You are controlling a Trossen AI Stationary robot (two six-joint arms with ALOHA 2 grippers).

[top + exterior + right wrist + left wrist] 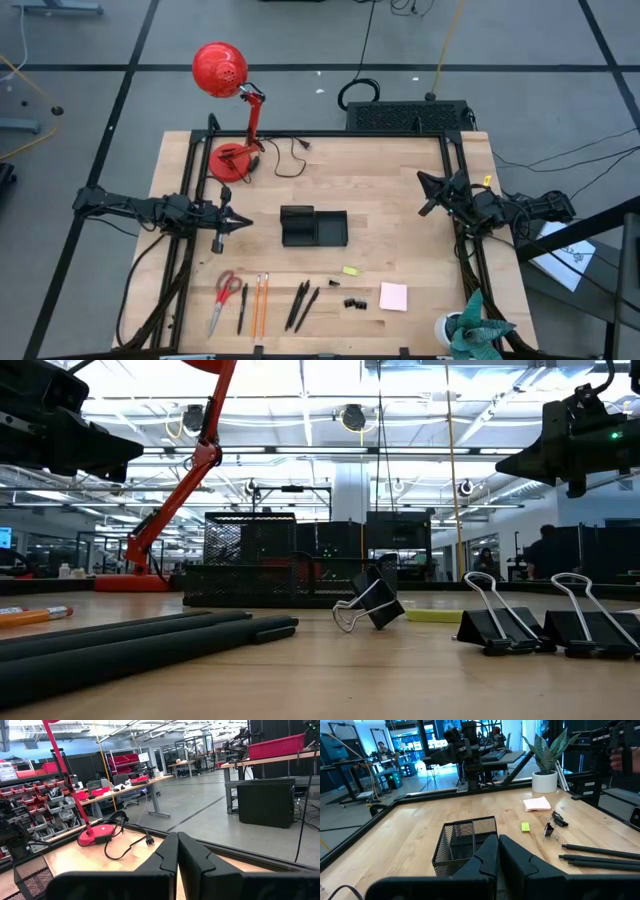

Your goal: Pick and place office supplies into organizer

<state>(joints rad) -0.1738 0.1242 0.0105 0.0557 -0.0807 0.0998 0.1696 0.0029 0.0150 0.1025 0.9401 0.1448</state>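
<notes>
Red-handled steel scissors (225,297) flat at bench (400,190) front, rigid, slippery, best pinched across blades; black mesh organizer (313,227) at centre; left end effector (243,222) and right end effector (424,194) closed, empty.

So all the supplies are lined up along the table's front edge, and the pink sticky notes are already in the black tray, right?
Not quite. The sticky notes are not in the tray; they lie on the table at the right end of the row, beside the clips. The high view shows it. The rest holds: the supplies are lined up along the front edge.
</notes>
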